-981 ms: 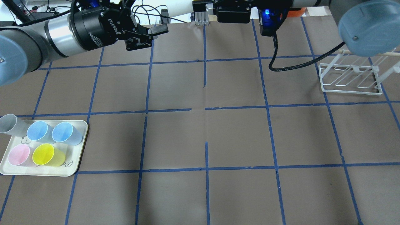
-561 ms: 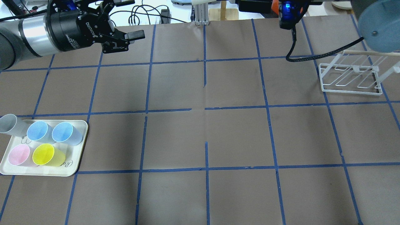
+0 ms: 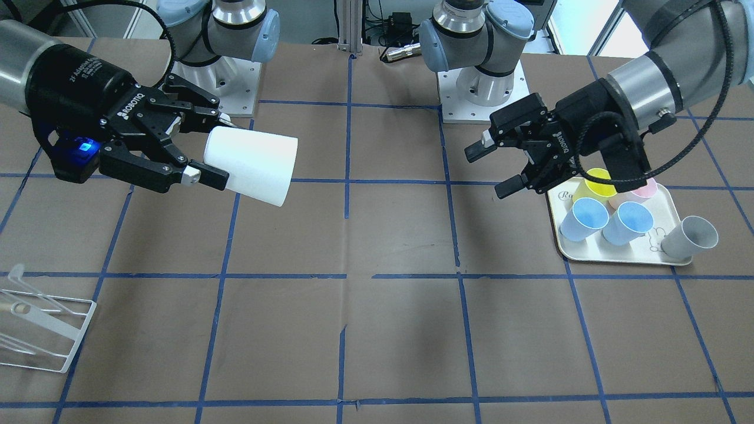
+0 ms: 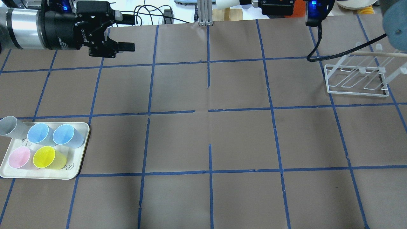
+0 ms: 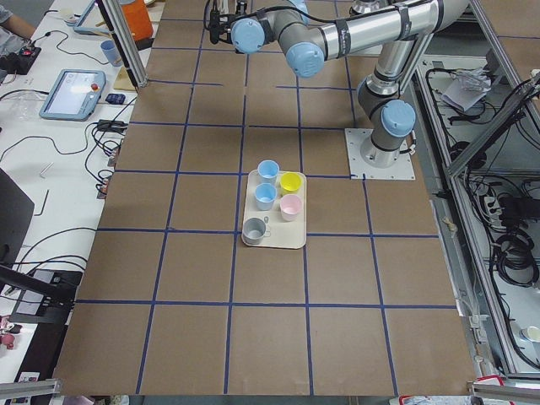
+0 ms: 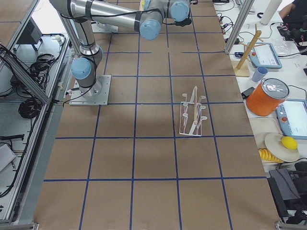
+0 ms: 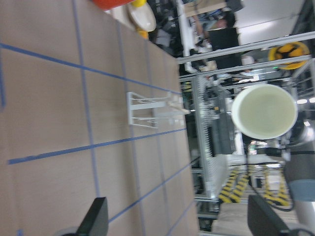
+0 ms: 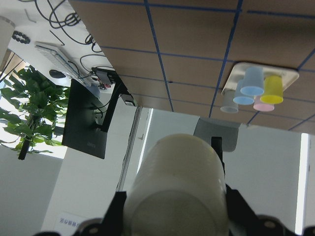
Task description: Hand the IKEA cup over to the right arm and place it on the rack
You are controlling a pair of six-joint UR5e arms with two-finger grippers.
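As the hand-over looks done, items per view.

Front: right gripper (image 3: 221, 150) clamped on IKEA cup (image 3: 253, 168) at its narrow end. Cup is airborne and sideways, mouth toward table centre, prob. for carrying to the rack (image 3: 35, 330) at far left. Left gripper (image 3: 490, 171) spread wide, empty, above the tray (image 3: 618, 259). "ROBOTIQ" legible on both grippers.

Overhead: left gripper open.

Left wrist cam: cup mouth faces lens.

Right wrist cam: cup between fingers.

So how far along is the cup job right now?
Done, it seems: the handover. In hand: the IKEA cup, clamped sideways in the right gripper; the left gripper hangs open and empty near the tray. Left: carrying it to the rack, which holds no cup.
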